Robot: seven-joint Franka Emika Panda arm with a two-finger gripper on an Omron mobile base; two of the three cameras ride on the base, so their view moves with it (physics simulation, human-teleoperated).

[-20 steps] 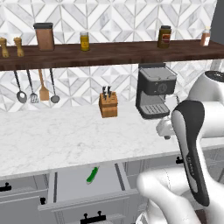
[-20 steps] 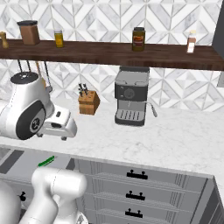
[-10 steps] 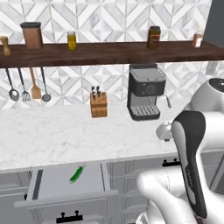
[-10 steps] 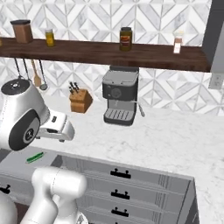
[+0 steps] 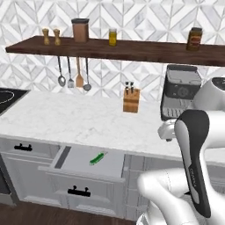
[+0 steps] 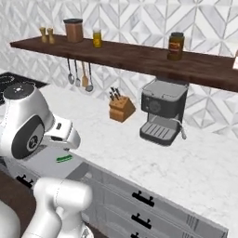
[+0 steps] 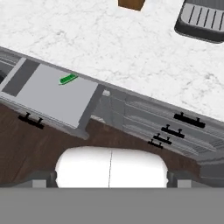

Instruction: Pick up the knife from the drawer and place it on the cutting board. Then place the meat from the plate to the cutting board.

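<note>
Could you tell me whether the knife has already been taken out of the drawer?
No, the green-handled knife lies inside the open drawer, near its back edge below the counter.

Both base views look forward and down from behind the arm, left and right, sharing the counter (image 5: 79,121), open drawer (image 5: 83,160) and knife block (image 6: 122,108). The hand view looks down from well above, drawer (image 7: 52,94) far below the jaws.

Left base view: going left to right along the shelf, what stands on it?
Two small shakers → brown canister → yellow jar → dark jar.
</note>
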